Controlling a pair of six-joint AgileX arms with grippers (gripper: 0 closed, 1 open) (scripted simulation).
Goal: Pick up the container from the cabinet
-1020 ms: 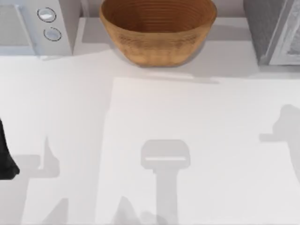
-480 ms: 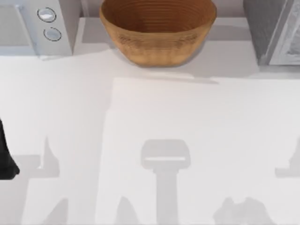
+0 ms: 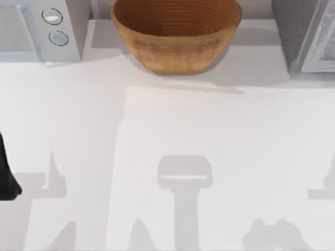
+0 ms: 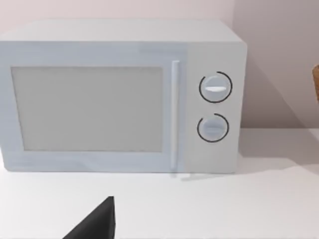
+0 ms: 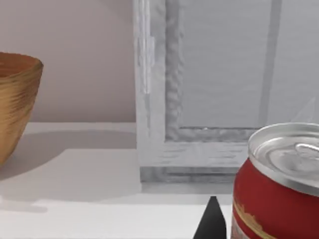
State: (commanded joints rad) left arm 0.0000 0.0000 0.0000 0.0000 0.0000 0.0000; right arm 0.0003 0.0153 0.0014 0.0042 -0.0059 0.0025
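Observation:
The container is a red can (image 5: 279, 199) with a silver lid. It looms close in the right wrist view, right against one dark fingertip (image 5: 212, 221) of my right gripper, which is shut on it. The other finger is hidden behind the can. Beyond it stands the grey cabinet (image 5: 224, 84), also at the table's back right corner (image 3: 306, 34) in the top view. My left arm (image 3: 5, 178) rests at the table's left edge. One of its fingertips (image 4: 97, 221) points at the microwave, with nothing held.
A white microwave (image 3: 39, 29) stands at the back left and a wicker basket (image 3: 175, 34) at the back middle. The basket's rim (image 5: 15, 99) lies left of the cabinet in the right wrist view. Arm shadows fall on the white table (image 3: 209, 130).
The right arm's shadow slid from the right edge's middle toward the table's front edge. Since half a second ago it has barely shifted. The left arm has stayed still.

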